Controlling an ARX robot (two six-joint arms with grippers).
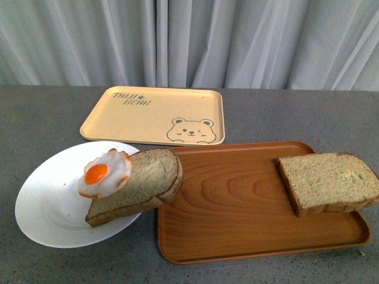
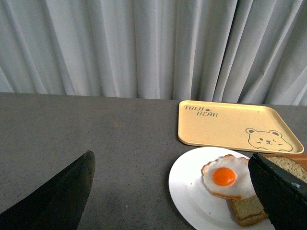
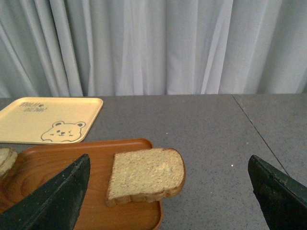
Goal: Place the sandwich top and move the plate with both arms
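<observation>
Pleated pale grey curtains [image 1: 237, 41] hang at the back edge of a dark grey speckled surface [image 1: 47, 112] in soft, even light.

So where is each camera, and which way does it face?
Front: on the robot's body, facing forward over the plate, wooden tray and bear tray; no arm shows.
Left wrist: on that wrist, facing the plate; the open left gripper shows.
Right wrist: on that wrist, facing the sandwich top; the open right gripper shows.
Shared: all show the bear tray.

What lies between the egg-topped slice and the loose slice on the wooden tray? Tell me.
Only bare wooden tray; nothing sits between the egg-topped slice and the loose slice, front view.
</observation>
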